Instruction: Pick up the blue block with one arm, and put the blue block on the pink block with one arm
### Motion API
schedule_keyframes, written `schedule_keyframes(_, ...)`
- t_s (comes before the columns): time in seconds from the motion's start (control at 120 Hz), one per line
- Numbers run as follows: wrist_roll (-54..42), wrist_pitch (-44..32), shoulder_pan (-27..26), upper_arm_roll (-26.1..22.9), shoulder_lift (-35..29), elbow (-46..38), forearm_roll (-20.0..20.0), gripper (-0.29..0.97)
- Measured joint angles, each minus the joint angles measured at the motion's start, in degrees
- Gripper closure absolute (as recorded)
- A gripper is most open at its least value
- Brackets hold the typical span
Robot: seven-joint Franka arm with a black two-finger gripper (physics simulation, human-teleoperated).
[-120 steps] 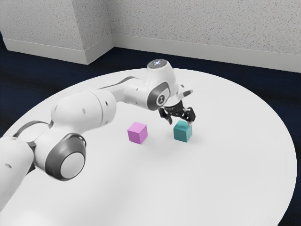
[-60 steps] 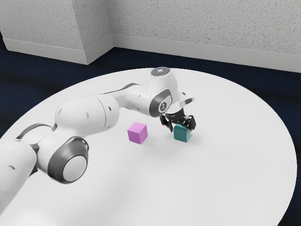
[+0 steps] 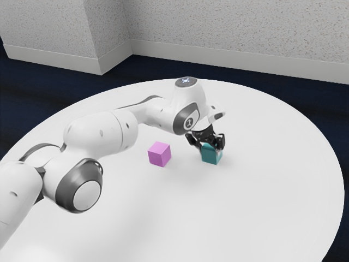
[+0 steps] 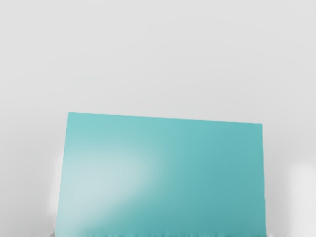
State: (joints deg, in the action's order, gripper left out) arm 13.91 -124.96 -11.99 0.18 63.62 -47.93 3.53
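Note:
The blue block [image 3: 211,156], teal in colour, rests on the white round table [image 3: 262,207]. My gripper [image 3: 207,143] has come down over its top, with one black finger on each side of the block. The jaws have closed in and look pressed on its faces. In the wrist view the blue block [image 4: 163,177] lies directly under my hand, its top face broad and close. The pink block [image 3: 159,153] sits on the table toward the exterior view's left of the blue one, about a block's width away.
My own white arm [image 3: 109,136] stretches across the table from the exterior view's left, passing behind the pink block. A dark floor and pale walls [image 3: 218,27] surround the table.
My hand has dropped from just above the blue block until its fingers straddle the block. Neither block has moved.

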Motion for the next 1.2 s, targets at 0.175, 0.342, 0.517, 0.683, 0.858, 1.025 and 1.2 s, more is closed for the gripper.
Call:
schedule_keyframes(0.175, 0.18, 0.02, -0.13, 0.08, -0.12, -0.01, -0.17, 0.29)
schedule_keyframes(0.342, 0.50, 0.07, -0.41, 0.03, -2.70, -1.00, -1.12, 0.37)
schedule_keyframes(0.517, 1.02, 0.51, -0.14, 0.10, -13.46, -10.47, -2.46, 0.44)
schedule_keyframes(0.683, 1.56, 2.77, 0.27, 1.35, -23.85, -19.29, -3.63, 0.49)
schedule_keyframes(0.858, 1.98, 4.95, 2.76, 2.53, -29.71, -26.75, -4.90, 0.52)
schedule_keyframes(1.025, 0.99, 6.09, 5.72, 2.63, -30.37, -28.47, -5.90, 0.56)
schedule_keyframes(1.2, -1.58, 6.30, 7.91, 2.67, -30.26, -28.62, -8.44, 0.59)
